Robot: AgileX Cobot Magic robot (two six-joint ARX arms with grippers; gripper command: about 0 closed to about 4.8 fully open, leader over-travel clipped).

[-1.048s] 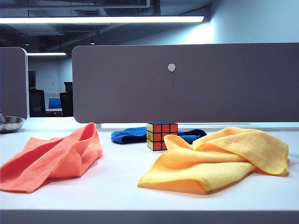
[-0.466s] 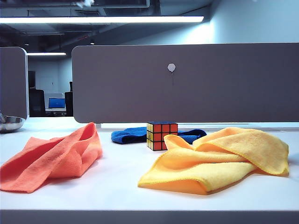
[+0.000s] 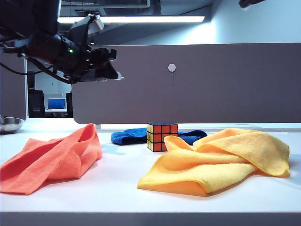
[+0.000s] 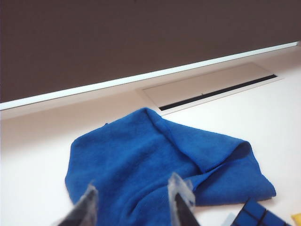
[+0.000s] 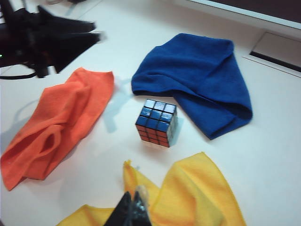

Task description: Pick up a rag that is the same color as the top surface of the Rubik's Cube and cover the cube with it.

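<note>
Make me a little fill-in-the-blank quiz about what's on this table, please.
1. The top face of the Rubik's Cube is ____.
2. The cloth matching that face is the rag, lying ____ the cube in the exterior view.
3. The left pincer hangs above the ____ cloth, holding nothing.
4. The right pincer is over the ____ cloth.

Missing words: blue; behind; blue; yellow
</note>
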